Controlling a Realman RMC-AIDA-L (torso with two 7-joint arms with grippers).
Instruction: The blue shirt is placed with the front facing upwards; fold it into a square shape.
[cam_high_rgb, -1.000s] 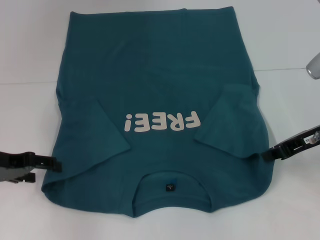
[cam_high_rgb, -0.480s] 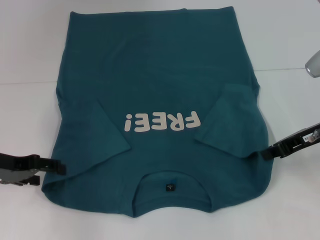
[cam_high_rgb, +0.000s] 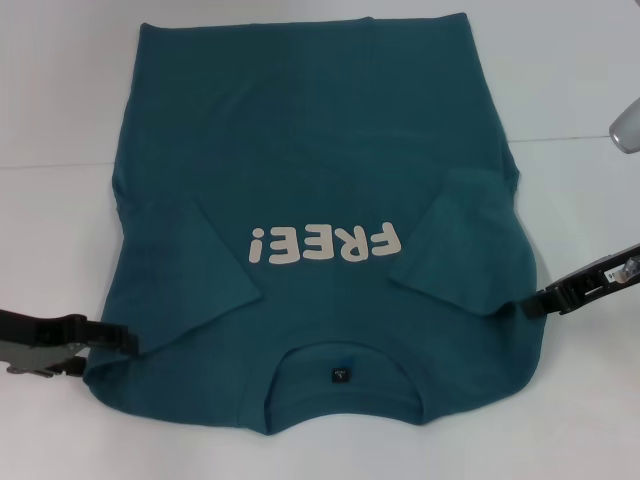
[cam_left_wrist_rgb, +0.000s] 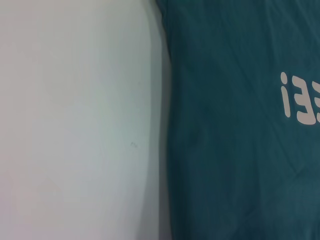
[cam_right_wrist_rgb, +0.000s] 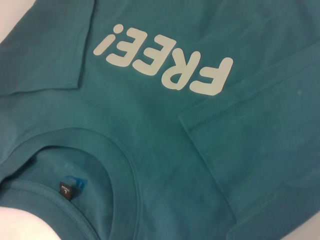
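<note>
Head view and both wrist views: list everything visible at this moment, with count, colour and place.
Dark teal-blue short-sleeved cotton T-shirt: one, spread front up on the table, collar toward the robot, both sleeves folded in over the body.
White "FREE!" lettering: one print, on the chest.
Small black neck label: one, inside the collar.
White table: one, under the shirt.
Grey rounded object: one, at the table's right edge, cut off by the frame, unidentifiable.
Left hand: one, black, at the shirt's left shoulder edge.
Right hand: one, black, at the shirt's right shoulder edge.
</note>
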